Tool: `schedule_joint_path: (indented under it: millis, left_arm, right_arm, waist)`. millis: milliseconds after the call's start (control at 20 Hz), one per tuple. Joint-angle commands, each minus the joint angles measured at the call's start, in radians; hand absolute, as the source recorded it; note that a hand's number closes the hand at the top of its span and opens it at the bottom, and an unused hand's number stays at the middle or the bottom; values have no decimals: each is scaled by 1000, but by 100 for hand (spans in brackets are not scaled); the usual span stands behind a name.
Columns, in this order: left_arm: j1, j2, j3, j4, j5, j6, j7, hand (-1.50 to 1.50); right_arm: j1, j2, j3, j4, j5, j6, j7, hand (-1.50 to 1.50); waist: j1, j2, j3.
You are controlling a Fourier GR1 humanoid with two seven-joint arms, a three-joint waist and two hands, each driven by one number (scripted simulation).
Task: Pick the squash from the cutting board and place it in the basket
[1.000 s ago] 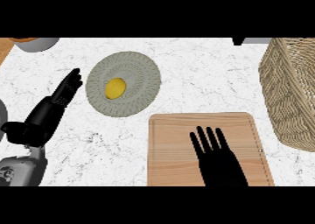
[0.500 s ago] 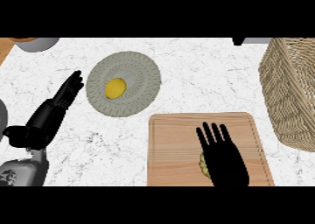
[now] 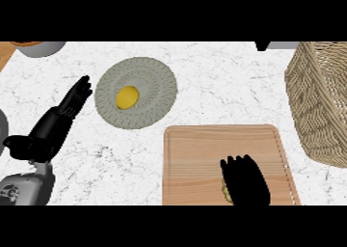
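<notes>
Squash (image 3: 225, 192) on cutting board (image 3: 205, 149), mostly hidden under right hand (image 3: 244, 181); finger closure not discernible. Judged stiff, smooth, rounded: body best enclosed at middle. Left hand (image 3: 52, 128) rested, fingers extended. Basket (image 3: 326, 101) at right.

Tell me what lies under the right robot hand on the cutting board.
Under the right robot hand, only a yellowish sliver of the squash shows on the cutting board; the hand covers the rest.
</notes>
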Motion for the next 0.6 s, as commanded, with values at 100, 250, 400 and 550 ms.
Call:
schedule_joint_path:
  millis: [100, 250, 400, 550]
  left_arm:
    - [-6, -41, -8, 18, -33, 15, 5, 0]
    - [55, -30, -20, -38, -41, 3, -7, 0]
    - [68, -38, -15, -24, -46, -6, -31, 0]
    - [13, -21, 16, 28, -48, 11, -46, 0]
  right_arm:
    - [28, 15, 45, 59, 64, -55, -17, 150]
    - [-35, -56, 37, 105, 69, -29, -101, 150]
    - [-11, -74, 16, 3, 54, -36, -135, 150]
    - [184, -128, -61, -122, -84, -227, -204, 150]
  waist:
    - [-2, 4, 4]
    - [4, 4, 4]
    - [-1, 4, 4]
    - [-24, 4, 5]
